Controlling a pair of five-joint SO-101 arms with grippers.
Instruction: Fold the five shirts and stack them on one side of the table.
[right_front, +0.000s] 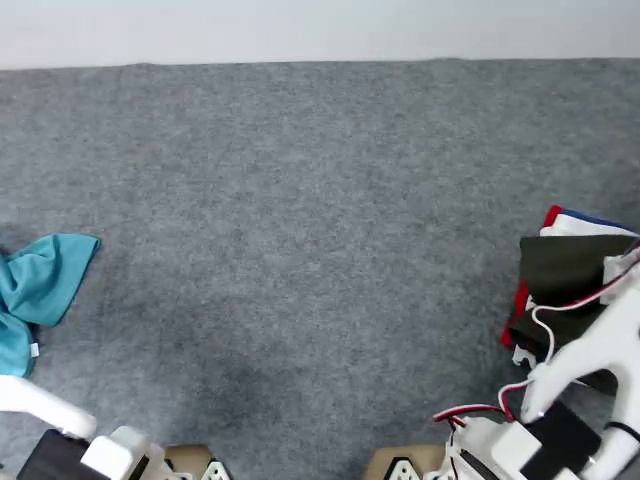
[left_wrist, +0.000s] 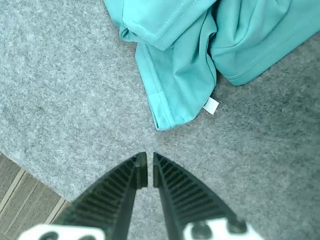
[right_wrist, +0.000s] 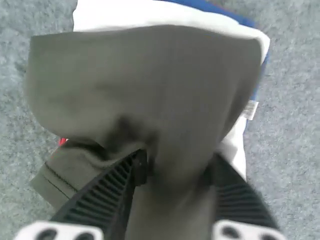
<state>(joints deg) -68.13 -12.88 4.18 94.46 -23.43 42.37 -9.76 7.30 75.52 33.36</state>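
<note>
At the tabletop's (right_front: 320, 200) right edge the right tool (right_wrist: 177, 167) straddled the olive shirt (right_wrist: 150, 80), jaws apart (there to top the stack (right_front: 565, 225), I'd guess), while the left tool (left_wrist: 148, 167), all but closed and empty, hung beside the unfolded teal shirt (left_wrist: 175, 75) at the left edge.

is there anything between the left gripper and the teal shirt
Nothing visible. Only a bare strip of the grey table lies between the left gripper and the nearest hem of the teal shirt, which lies crumpled just ahead of the fingertips.
</note>
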